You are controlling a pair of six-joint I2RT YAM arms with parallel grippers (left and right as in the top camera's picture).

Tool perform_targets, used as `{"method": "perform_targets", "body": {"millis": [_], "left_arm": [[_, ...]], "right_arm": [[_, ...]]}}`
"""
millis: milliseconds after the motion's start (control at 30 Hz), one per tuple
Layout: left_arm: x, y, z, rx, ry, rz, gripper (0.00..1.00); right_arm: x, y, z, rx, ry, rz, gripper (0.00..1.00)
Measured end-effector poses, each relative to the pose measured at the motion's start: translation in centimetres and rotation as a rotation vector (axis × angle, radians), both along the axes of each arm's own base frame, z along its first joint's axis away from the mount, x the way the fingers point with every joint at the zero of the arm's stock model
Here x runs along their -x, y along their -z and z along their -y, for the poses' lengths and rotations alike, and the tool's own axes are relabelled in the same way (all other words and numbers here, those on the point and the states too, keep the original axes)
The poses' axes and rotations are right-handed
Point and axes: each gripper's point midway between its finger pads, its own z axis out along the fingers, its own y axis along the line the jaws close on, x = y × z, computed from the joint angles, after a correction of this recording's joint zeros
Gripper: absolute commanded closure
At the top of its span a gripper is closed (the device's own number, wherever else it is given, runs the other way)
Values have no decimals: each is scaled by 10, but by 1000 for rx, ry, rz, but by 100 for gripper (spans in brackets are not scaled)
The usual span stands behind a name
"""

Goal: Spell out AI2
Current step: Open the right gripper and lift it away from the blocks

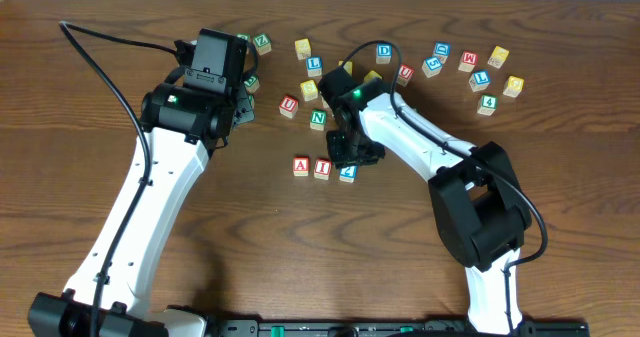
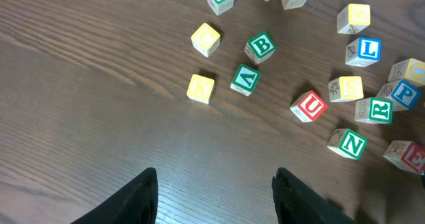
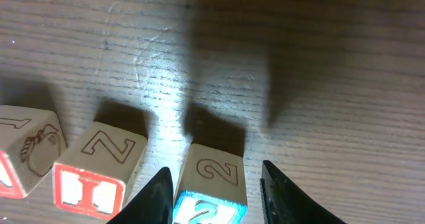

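Three blocks stand in a row on the table: a red A block [image 1: 301,165], a red I block [image 1: 322,167] and a blue 2 block [image 1: 347,173]. In the right wrist view the A block [image 3: 23,157], I block [image 3: 96,174] and 2 block [image 3: 211,184] sit side by side. My right gripper [image 3: 216,172] straddles the 2 block with its fingers apart; a gap shows beside the right finger. It also shows in the overhead view [image 1: 351,159]. My left gripper [image 2: 214,176] is open and empty over bare wood, at the table's left [image 1: 240,107].
Several loose letter blocks lie scattered across the back of the table, among them a red U [image 1: 289,105], a green N [image 1: 318,119], a blue L [image 1: 314,65] and a blue D [image 1: 384,51]. The left wrist view shows U [image 2: 308,106] and N [image 2: 347,144].
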Motion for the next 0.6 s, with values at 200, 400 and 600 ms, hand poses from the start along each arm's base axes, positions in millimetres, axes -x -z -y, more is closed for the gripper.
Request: {"method": "perform_targets", "body": {"millis": [200,400,600], "left_arm": [[0,0,0,1,0,2,45],[0,0,0,1,0,2,45],[0,0,0,1,0,2,45]], "right_arm": [[-9,-19,4,-16,17,23,57],[-6,-47,30,-7,68,7,53],[1,-42,47,19,98,-37,53]]}}
